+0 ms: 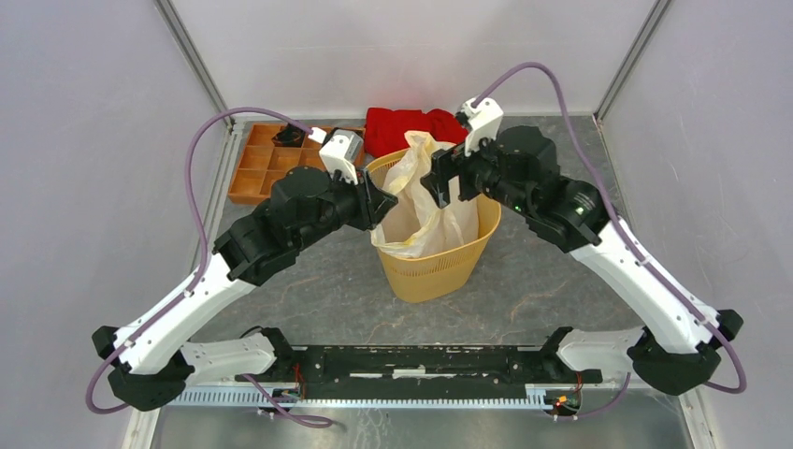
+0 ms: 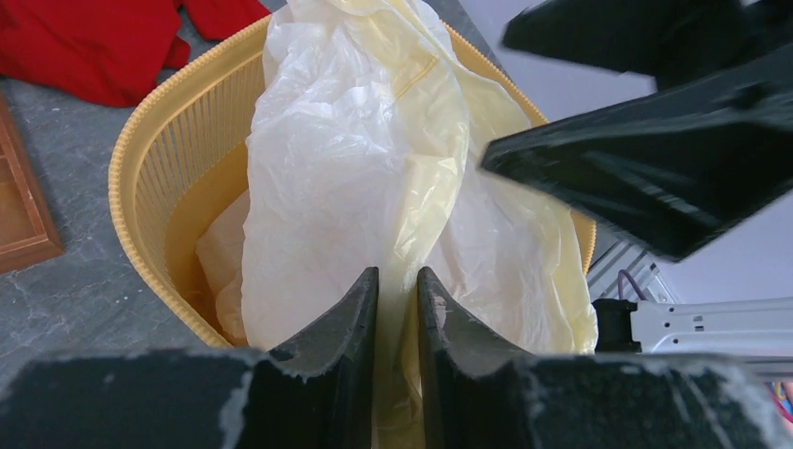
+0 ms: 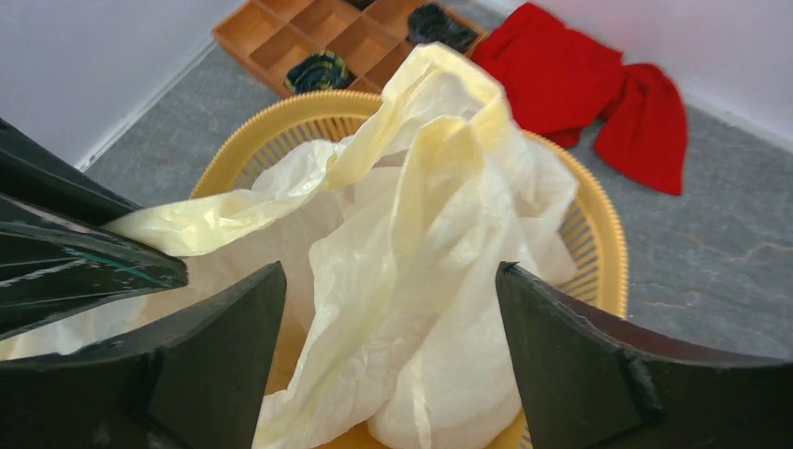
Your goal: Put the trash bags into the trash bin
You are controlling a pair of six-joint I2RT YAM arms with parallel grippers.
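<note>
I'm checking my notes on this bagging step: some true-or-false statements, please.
1. The bag sits partly in the bin, its top above the rim. True.
2. The right gripper has its jaws clamped on the bag. False: they stand wide apart around it.
3. The left gripper has its jaws pinched on a fold of the bag. True.
4. The red cloth lies inside the bin. False: it lies on the table behind it.

The bag (image 1: 421, 201) fills most of the mouth of the bin (image 1: 439, 271) and rises above the rim, leaving gaps along the far rim and at the right end. The left gripper (image 2: 397, 281) and right gripper (image 3: 391, 276) crowd it from both sides. Cloth (image 1: 411, 126) lies close behind, tray (image 1: 266, 164) far-left; table (image 1: 327, 299) in front is open.
</note>
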